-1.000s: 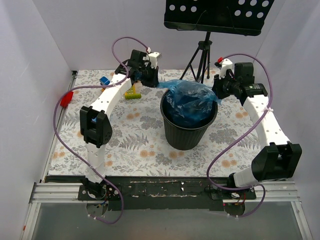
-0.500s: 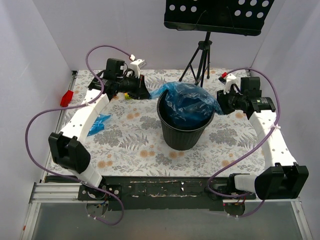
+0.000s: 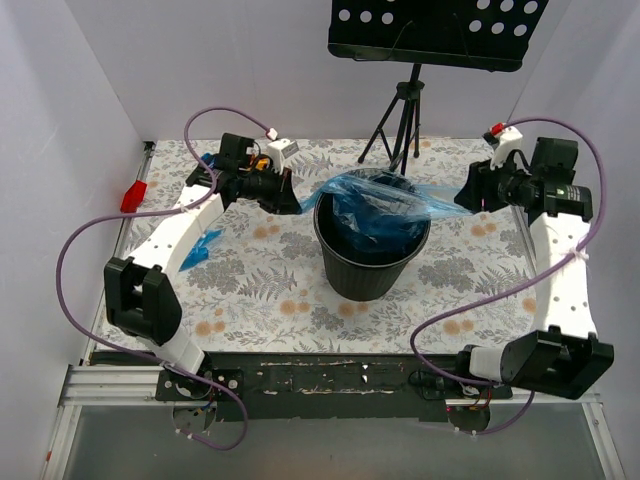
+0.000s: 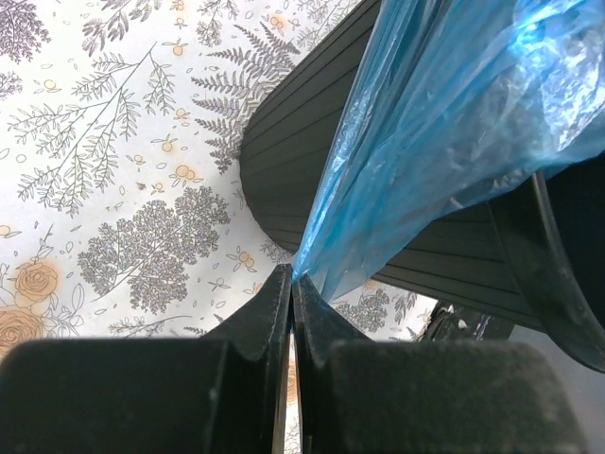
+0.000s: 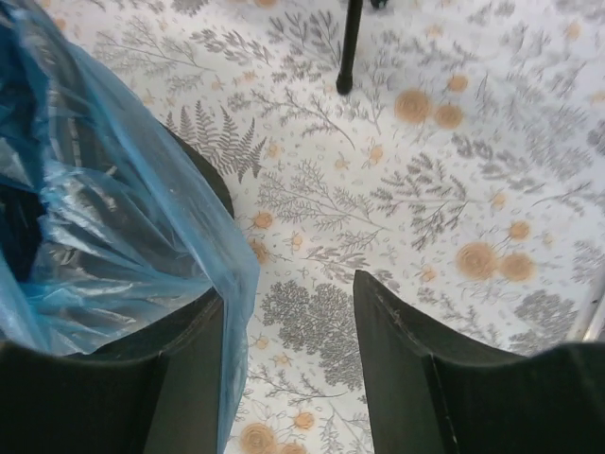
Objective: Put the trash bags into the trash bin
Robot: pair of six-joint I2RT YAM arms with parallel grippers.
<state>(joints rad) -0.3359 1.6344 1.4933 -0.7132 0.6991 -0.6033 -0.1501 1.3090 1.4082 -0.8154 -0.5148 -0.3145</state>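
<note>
The black trash bin [image 3: 372, 272] stands mid-table. A large blue trash bag [image 3: 378, 203] is stretched across its mouth and hangs partly inside. My left gripper [image 3: 296, 204] is just left of the rim. In the left wrist view it [image 4: 292, 276] is shut on a pinched corner of the bag [image 4: 444, 123], beside the bin's wall [image 4: 302, 161]. My right gripper [image 3: 462, 198] is right of the rim. In the right wrist view it [image 5: 291, 288] is open, and the bag's film [image 5: 104, 218] lies against its left finger. A second small blue trash bag [image 3: 200, 248] lies on the table under my left arm.
A black perforated music stand [image 3: 430, 35] on a tripod [image 3: 400, 115] stands behind the bin; one tripod foot [image 5: 348, 47] shows in the right wrist view. A red clip [image 3: 133, 195] sits at the table's left edge. White walls enclose the flowered table [image 3: 280, 300].
My right gripper has opened and drawn back to the right of the bin. My left arm swung left, uncovering the small blue bag. The large bag now lies flatter across the bin.
</note>
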